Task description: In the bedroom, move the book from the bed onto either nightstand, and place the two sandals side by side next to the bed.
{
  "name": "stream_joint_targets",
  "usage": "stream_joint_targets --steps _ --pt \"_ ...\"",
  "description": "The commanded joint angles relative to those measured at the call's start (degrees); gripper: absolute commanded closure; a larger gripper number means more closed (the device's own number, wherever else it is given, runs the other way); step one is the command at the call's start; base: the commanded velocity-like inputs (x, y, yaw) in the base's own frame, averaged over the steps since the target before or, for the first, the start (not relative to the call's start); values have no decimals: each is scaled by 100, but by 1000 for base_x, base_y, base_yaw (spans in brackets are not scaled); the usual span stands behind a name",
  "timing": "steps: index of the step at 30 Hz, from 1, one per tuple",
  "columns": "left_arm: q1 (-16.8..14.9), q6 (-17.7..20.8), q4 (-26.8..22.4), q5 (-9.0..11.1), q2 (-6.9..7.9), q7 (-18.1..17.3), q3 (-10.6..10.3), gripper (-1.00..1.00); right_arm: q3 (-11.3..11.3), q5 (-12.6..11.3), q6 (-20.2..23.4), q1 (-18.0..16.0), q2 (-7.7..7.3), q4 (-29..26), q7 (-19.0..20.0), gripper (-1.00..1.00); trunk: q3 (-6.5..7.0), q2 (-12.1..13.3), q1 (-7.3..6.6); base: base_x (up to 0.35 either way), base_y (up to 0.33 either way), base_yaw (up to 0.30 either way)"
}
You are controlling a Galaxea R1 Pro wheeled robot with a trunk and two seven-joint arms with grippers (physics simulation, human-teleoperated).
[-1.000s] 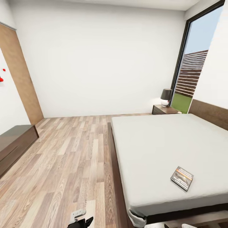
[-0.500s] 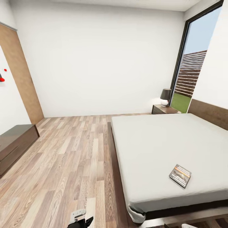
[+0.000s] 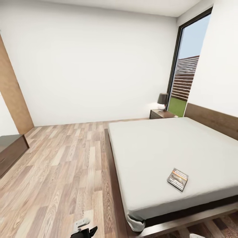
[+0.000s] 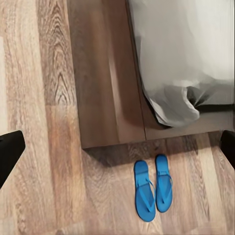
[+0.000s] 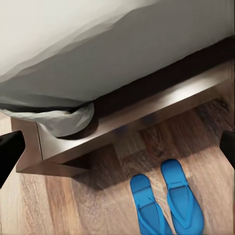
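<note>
**Head view status: book on mattress, sandals at bed corner**

Head view: the book (image 3: 178, 179) lies flat on the bare mattress of the bed (image 3: 158, 152), lower right of the frame, by the near side edge. The left gripper (image 3: 84, 229) appears at the bottom edge, left of centre, over the wood floor (image 3: 62, 172), well apart from the book. Its opening cannot be told here. The nightstand (image 3: 161, 114) stands at the far side of the bed, right of centre, with a lamp (image 3: 162, 100) on top.

Left wrist view: the two sandals (image 4: 152, 188) lie side by side on the floor, just beside the bed frame corner, between the two dark fingertips (image 4: 10, 152) at the frame edges. Fingers are spread wide and hold nothing.

Right wrist view: the sandals (image 5: 169, 203) lie at lower centre-right, beside the frame. The right gripper's fingertips (image 5: 10, 149) are likewise wide apart and empty.
</note>
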Motion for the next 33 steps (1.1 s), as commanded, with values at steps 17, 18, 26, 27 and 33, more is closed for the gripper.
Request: stream_joint_targets --steps 17,18,26,27,33 --pt "-3 -29 5 -61 2 -12 37 -100 43 -50 -19 -6 1 10 24 -100 96 -4 0 0 0 -204" --pt "-3 -29 5 -61 2 -12 37 -100 46 -50 -19 -6 3 10 25 -100 98 -4 0 0 0 -29" --pt "-3 -29 5 -61 2 -10 36 -100 64 -44 -19 -7 2 11 22 -100 102 -4 0 0 0 -171" --pt "-3 -29 5 -61 2 -9 36 -100 65 -43 -18 -7 3 11 21 -100 102 -4 0 0 0 -272" --pt "-3 -29 5 -61 2 -5 37 -100 68 -41 -19 -6 5 14 19 -100 102 -4 0 0 0 -281"
